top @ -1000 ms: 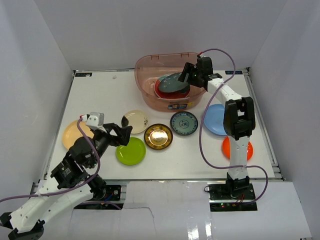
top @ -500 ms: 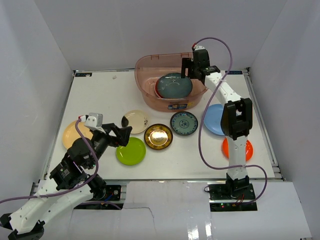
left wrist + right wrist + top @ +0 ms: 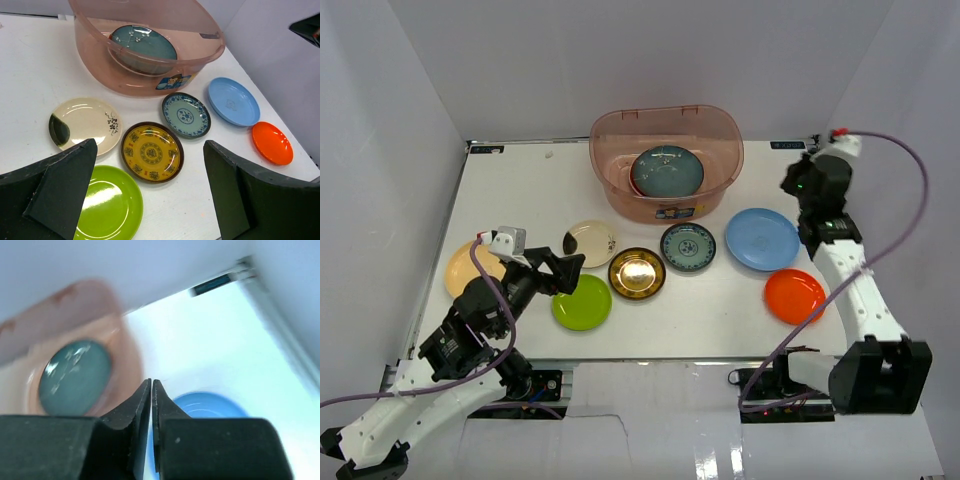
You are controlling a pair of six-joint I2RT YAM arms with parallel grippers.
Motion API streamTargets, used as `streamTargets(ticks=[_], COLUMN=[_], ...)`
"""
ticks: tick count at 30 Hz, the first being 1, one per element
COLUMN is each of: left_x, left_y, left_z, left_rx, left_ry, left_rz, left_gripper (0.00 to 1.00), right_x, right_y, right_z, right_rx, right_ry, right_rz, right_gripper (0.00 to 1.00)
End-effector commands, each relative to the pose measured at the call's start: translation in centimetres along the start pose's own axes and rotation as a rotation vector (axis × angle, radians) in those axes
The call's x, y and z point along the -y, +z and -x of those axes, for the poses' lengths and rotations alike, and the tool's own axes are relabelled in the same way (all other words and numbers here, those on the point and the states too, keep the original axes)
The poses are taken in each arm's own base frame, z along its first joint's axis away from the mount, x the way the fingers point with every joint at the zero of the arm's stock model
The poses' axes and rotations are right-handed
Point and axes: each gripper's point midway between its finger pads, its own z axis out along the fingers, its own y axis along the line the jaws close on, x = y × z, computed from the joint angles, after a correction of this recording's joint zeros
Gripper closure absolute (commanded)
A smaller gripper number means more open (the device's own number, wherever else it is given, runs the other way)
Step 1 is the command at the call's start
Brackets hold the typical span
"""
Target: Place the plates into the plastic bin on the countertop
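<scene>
Black and pressed together on nothing, the right pincer (image 3: 151,382) hangs over the right side of the table (image 3: 520,190) near the light blue plate (image 3: 761,238), while the left pincer (image 3: 150,195) gapes wide and empty by the lime green plate (image 3: 582,302). A dark teal plate (image 3: 666,170) lies inside the plastic bin (image 3: 620,130) at the table's far edge, yet the gold plate (image 3: 637,272), orange plate (image 3: 794,295) and others sit out in front, so the work seems to stand between a drop and the next pick. That pick would call for the right pincer to open and drop to a plate's rim, probably the light blue one.
</scene>
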Motion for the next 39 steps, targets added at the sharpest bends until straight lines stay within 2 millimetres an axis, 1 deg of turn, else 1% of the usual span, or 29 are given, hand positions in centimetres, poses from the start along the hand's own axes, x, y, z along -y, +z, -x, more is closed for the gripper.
streamTargets(ticks=[1, 2, 3, 4, 5, 6, 9, 11, 12, 13, 14, 16, 17, 18, 20, 21, 22, 23, 24, 26, 27, 29, 30, 32, 33, 35, 36, 38, 39], left_x=[0.6, 0.6, 0.7, 0.7, 0.7, 0.7, 0.8, 0.7, 0.7, 0.7, 0.7, 0.6, 0.6, 0.7, 0.7, 0.7, 0.7, 0.6, 0.6, 0.4, 0.3, 0.3, 0.2, 0.3, 0.3, 0.2, 0.0, -0.5, -0.7], left_y=[-0.3, -0.3, -0.3, -0.3, -0.4, -0.4, -0.5, -0.6, -0.6, -0.7, -0.6, -0.6, -0.6, -0.5, -0.4, -0.3, -0.3, -0.2, -0.3, -0.3, -0.2, -0.2, -0.1, 0.3, 0.4, 0.8, 0.9, 1.1, 1.3], left_z=[0.2, 0.3, 0.3, 0.2, 0.3, 0.3, 0.4, 0.5, 0.4, 0.5, 0.5, 0.4, 0.3, 0.2, 0.1, 0.0, 0.0, -0.1, 0.0, 0.0, -0.1, 0.0, -0.2, -0.6, -0.7, -1.1, -1.3, -1.5, -1.6], left_rx=[0.002, 0.004, 0.003, 0.002, 0.003, 0.003, 0.007, 0.011, 0.010, 0.012, 0.011, 0.008, 0.004, -0.001, -0.006, -0.010, -0.011, -0.013, -0.011, -0.008, -0.008, -0.007, -0.013, -0.032, -0.037, -0.054, -0.060, -0.067, -0.068], left_ry=[0.000, -0.003, -0.003, -0.001, -0.002, -0.002, -0.004, -0.005, -0.005, -0.004, -0.007, -0.005, -0.004, -0.002, 0.000, 0.003, 0.004, 0.005, 0.004, 0.004, 0.002, 0.002, 0.007, 0.019, 0.023, 0.038, 0.041, 0.048, 0.050], left_rz=[-0.037, -0.040, -0.043, -0.045, -0.046, -0.049, -0.052, -0.053, -0.052, -0.051, -0.049, -0.046, -0.047, -0.046, -0.046, -0.044, -0.044, -0.040, -0.037, -0.030, -0.024, -0.021, -0.017, -0.018, -0.016, -0.001, 0.009, 0.038, 0.053], left_gripper=[0.02, 0.02, 0.02, 0.02, 0.02, 0.02, 0.02, 0.02, 0.02, 0.02, 0.02, 0.02, 0.02, 0.02, 0.02, 0.02, 0.02, 0.02, 0.02, 0.02, 0.02, 0.02, 0.02, 0.02, 0.02, 0.02, 0.02, 0.03, 0.03], right_x=[9.1, 10.6, 12.1, 14.1, 15.0, 15.8, 17.2, 17.9, 17.6, 18.0, 17.6, 18.2, 18.2, 18.1, 18.3, 18.4, 18.5, 18.6, 19.0, 19.5, 19.4, 18.8, 17.9, 16.2, 13.7, 10.2, 6.8, 3.1, -0.6], right_y=[-0.5, -1.0, -1.5, -2.1, -2.3, -2.5, -2.3, -1.9, -1.6, -1.3, -1.0, -0.7, -0.2, 0.2, 1.3, 1.8, 2.5, 2.7, 2.7, 2.0, 1.4, 0.4, -0.8, -1.9, -3.2, -4.4, -5.3, -5.3, -4.2], right_z=[-3.3, -4.5, -7.3, -7.8, -8.6, -9.7, -11.5, -13.7, -14.4, -15.9, -16.7, -18.5, -18.4, -19.2, -18.6, -19.4, -18.6, -18.7, -18.3, -16.7, -13.4, -10.1, -6.6, -3.2, 0.2, 3.5, 5.8, 7.8, 9.4], right_rx=[0.020, 0.003, -0.052, -0.051, -0.066, -0.093, -0.158, -0.225, -0.254, -0.300, -0.329, -0.375, -0.364, -0.382, -0.372, -0.398, -0.388, -0.397, -0.381, -0.314, -0.203, -0.092, 0.009, 0.102, 0.180, 0.257, 0.298, 0.309, 0.296], right_ry=[0.192, 0.215, 0.228, 0.245, 0.244, 0.229, 0.220, 0.221, 0.223, 0.233, 0.243, 0.273, 0.277, 0.284, 0.290, 0.295, 0.296, 0.301, 0.302, 0.324, 0.313, 0.329, 0.327, 0.366, 0.376, 0.380, 0.359, 0.304, 0.229], right_rz=[-0.202, -0.231, -0.256, -0.294, -0.309, -0.320, -0.309, -0.320, -0.299, -0.310, -0.284, -0.314, -0.307, -0.292, -0.287, -0.287, -0.284, -0.289, -0.316, -0.372, -0.380, -0.375, -0.348, -0.288, -0.183, -0.040, 0.066, 0.153, 0.218], right_gripper=[0.90, 0.68, 0.56, 0.47, 0.35, 0.33, 0.32, 0.34, 0.34, 0.35, 0.39, 0.50, 0.58, 0.59, 0.59, 0.59, 0.65, 0.75, 0.92, 0.92, 0.92, 0.92, 0.92, 0.92, 0.92, 0.92, 0.92, 0.92, 0.92])
